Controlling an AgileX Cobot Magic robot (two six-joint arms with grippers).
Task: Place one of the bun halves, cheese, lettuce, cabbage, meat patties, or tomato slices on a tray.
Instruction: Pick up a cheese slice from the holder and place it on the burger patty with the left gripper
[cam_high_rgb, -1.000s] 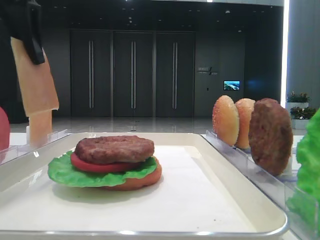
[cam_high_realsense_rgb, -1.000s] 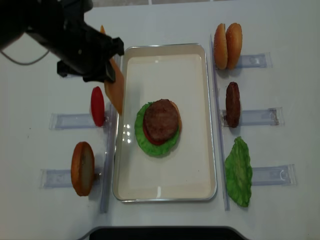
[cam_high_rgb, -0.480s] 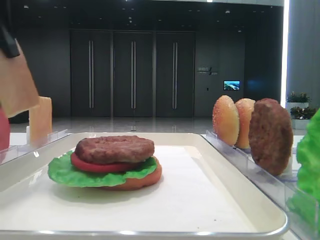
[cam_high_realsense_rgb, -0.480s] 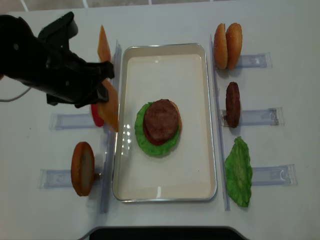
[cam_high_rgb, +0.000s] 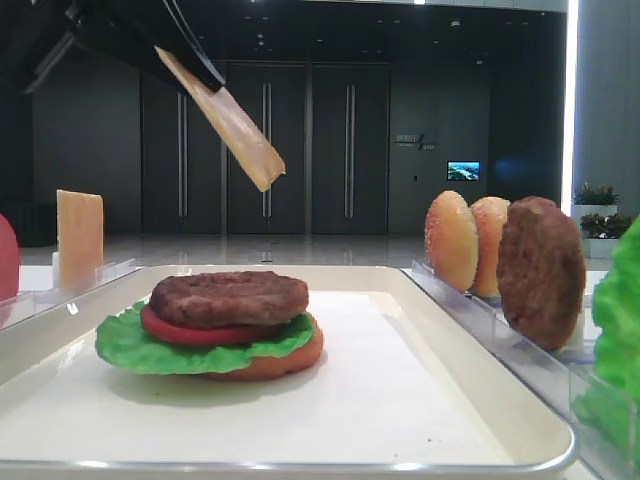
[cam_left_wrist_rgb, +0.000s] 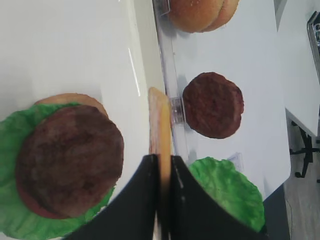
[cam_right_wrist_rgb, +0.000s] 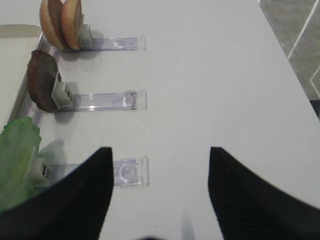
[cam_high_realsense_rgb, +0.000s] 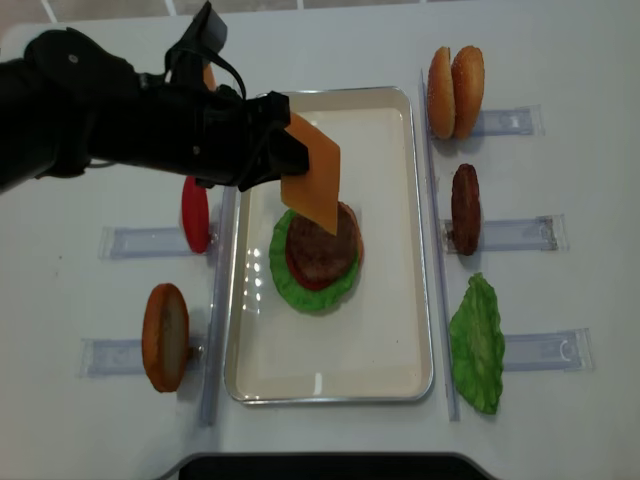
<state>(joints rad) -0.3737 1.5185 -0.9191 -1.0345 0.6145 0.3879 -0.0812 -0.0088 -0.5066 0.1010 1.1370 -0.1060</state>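
My left gripper is shut on a pale orange cheese slice, which hangs tilted in the air over the cream tray. Its lower corner is above a stack at mid tray: a meat patty on a tomato slice, lettuce and a flat bun bottom. In the left wrist view the cheese sticks out edge-on from the shut fingers, just right of the patty. The right gripper stands open over bare table, holding nothing.
Clear racks flank the tray. On the left are a second cheese slice, a tomato slice and a bun half. On the right are two bun halves, a patty and a lettuce leaf.
The left arm has swung right from above the left racks, carrying the cheese slice over the tray's rim to above the stack. The stack and racks are as before.
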